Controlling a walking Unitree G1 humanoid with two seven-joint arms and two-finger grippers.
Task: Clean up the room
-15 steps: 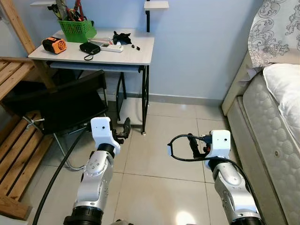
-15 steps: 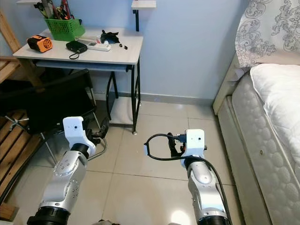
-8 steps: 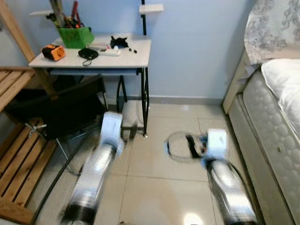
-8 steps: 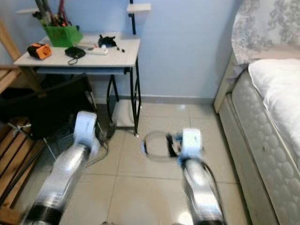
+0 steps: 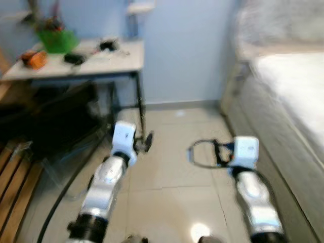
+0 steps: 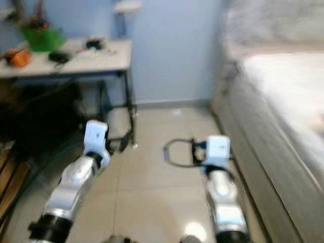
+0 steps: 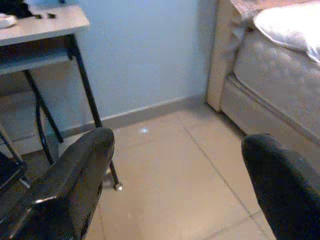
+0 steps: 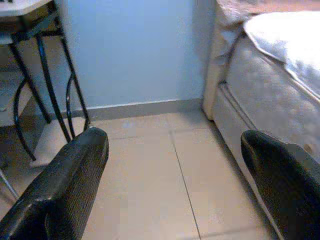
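Note:
The head views are blurred. A white desk (image 5: 101, 65) stands at the back left against the blue wall. On it are a green basket (image 5: 56, 40), an orange device (image 5: 31, 58) and small black items (image 5: 74, 58). My left gripper (image 5: 146, 142) is held out low over the tiled floor near the desk leg; its fingers (image 7: 65, 195) are spread wide with nothing between them. My right gripper (image 5: 218, 152) hovers over the floor near the bed, open and empty in the wrist view (image 8: 170, 170).
A bed (image 5: 283, 96) with a white mattress runs along the right side. A black chair (image 5: 50, 121) sits under the desk, and a wooden slatted frame (image 5: 15, 187) lies at the far left. A black cable (image 5: 200, 152) loops off my right wrist.
The whole picture has swung to the right and blurred, so the desk sits further left and the bed takes up more of the right. Both arms keep the same pose.

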